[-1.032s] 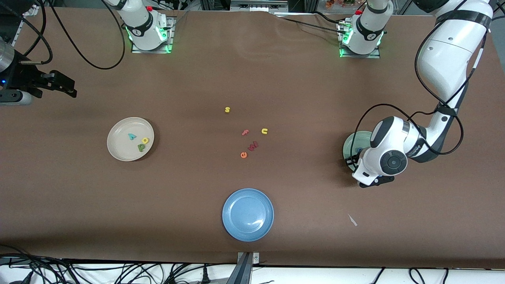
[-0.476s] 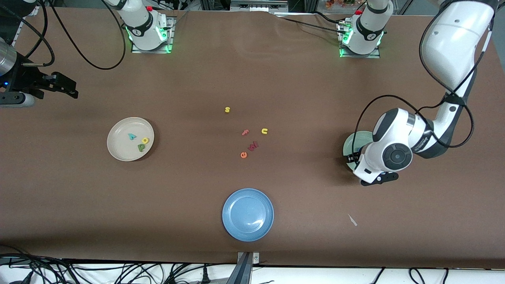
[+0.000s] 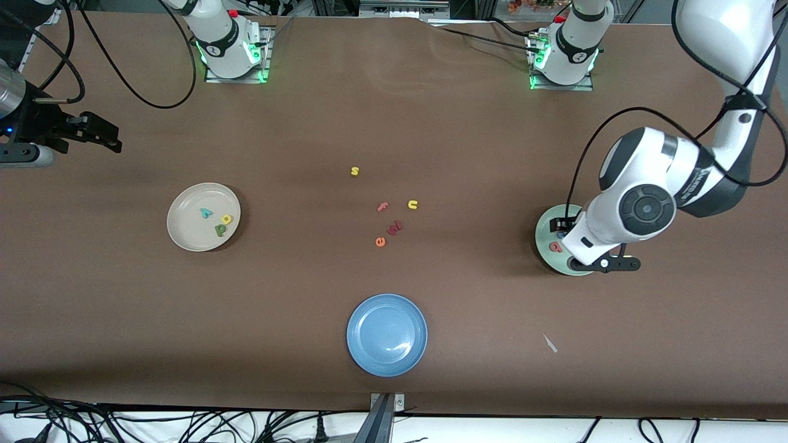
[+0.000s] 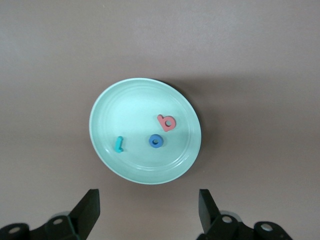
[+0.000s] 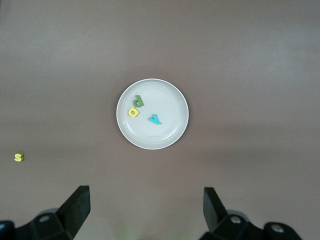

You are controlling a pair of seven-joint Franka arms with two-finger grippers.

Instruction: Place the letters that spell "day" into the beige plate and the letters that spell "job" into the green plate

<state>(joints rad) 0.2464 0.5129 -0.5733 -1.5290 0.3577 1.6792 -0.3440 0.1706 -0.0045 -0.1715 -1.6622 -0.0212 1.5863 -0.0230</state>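
Note:
The beige plate [image 3: 184, 234] lies toward the right arm's end of the table and holds the teal y [image 3: 205, 213], yellow a [image 3: 227, 218] and green d [image 3: 220, 230]. The right wrist view shows that plate [image 5: 170, 131] from high up. The green plate [image 4: 125, 107] holds the salmon b [image 4: 166, 122], blue o [image 4: 156, 141] and teal j [image 4: 119, 144]. In the front view the left arm covers part of this plate [image 3: 545, 237]; the b [image 3: 556, 247] shows. My left gripper [image 4: 147, 200] hangs open and empty above the plate's edge. My right gripper [image 3: 101, 132] waits open and empty.
A bright blue plate [image 3: 386, 334] sits near the front edge. Loose letters lie mid-table: yellow s [image 3: 354, 171], pink f [image 3: 383, 207], yellow u [image 3: 412, 204], a dark red letter [image 3: 394, 227] and orange e [image 3: 380, 242]. A small pale scrap [image 3: 550, 343] lies nearer the camera than the green plate.
My left gripper has opened and risen from the green plate, uncovering the salmon b lying in it. The right arm has stayed put.

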